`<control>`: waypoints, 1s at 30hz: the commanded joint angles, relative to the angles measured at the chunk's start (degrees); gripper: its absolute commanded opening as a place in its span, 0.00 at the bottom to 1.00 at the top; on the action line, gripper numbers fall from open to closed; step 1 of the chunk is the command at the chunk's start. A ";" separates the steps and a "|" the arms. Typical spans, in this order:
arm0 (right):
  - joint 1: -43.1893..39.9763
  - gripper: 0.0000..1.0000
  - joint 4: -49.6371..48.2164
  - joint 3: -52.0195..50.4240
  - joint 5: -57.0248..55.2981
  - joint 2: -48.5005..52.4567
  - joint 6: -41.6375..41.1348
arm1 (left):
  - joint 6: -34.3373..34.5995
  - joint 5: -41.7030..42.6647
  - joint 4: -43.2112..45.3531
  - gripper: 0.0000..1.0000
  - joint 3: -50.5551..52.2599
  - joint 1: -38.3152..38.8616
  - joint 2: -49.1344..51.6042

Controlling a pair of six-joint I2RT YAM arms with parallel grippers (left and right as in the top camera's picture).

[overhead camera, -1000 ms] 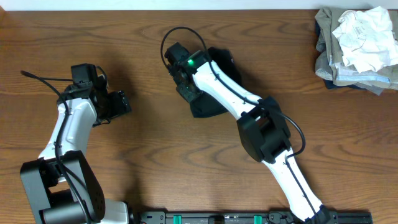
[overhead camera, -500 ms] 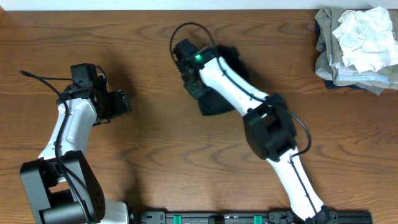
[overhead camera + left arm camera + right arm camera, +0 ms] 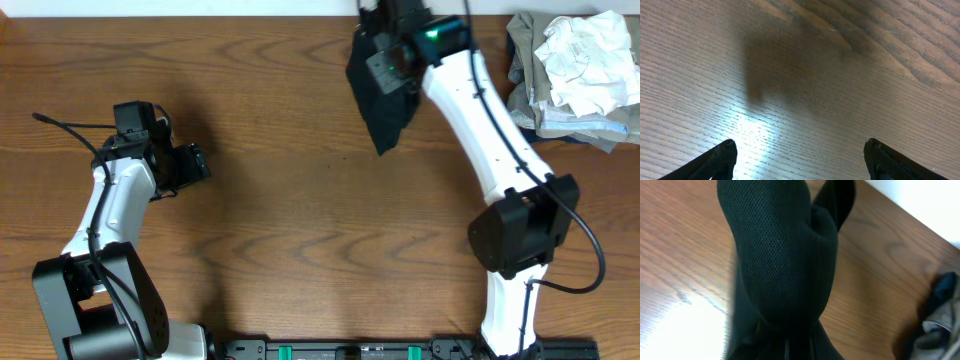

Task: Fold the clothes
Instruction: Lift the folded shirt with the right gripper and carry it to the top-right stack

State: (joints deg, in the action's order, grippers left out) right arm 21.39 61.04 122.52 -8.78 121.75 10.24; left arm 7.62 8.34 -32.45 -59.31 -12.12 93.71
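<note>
The clothes, a black mesh-fabric t-shirt (image 3: 383, 100), hang in a bunched bundle near the table's far edge, right of centre. My right gripper (image 3: 388, 55) is shut on its top, and the fabric hides the fingers. In the right wrist view the black t-shirt (image 3: 782, 265) fills the middle, gathered into the right gripper (image 3: 800, 347) at the bottom. My left gripper (image 3: 196, 165) stays at the left of the table, apart from the shirt. Its fingertips (image 3: 722, 157) stand wide apart in the left wrist view, so the left gripper (image 3: 800, 155) is open over bare wood.
A pile of khaki-grey garments (image 3: 540, 110) with a crumpled white cloth (image 3: 585, 55) on top lies at the far right corner, close to my right arm. Part of that pile (image 3: 935, 317) shows at the right edge of the right wrist view. The wall runs along the table's far edge.
My right arm has swung up and to the right, carrying the black t-shirt from the table's middle toward the far edge. The left arm has not moved.
</note>
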 commanded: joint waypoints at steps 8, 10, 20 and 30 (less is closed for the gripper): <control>-4.04 0.01 -0.98 0.63 -0.09 -0.79 4.26 | -0.52 -0.90 0.44 0.82 -0.81 -0.20 0.70; -5.03 0.01 -1.40 1.27 -0.94 -1.16 4.66 | -0.52 -0.90 0.44 0.82 -0.81 -0.20 0.70; -14.32 0.01 -2.19 12.44 -12.26 -2.23 7.17 | -0.52 -0.90 0.98 0.82 -0.81 -0.20 0.70; -26.08 0.01 -15.72 17.11 -12.39 -2.23 20.72 | -0.52 -0.90 1.33 0.82 -0.81 -0.20 0.70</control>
State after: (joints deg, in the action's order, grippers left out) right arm -2.15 47.53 137.78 -19.53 121.84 24.62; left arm 7.62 8.34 -31.16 -59.31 -12.12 93.71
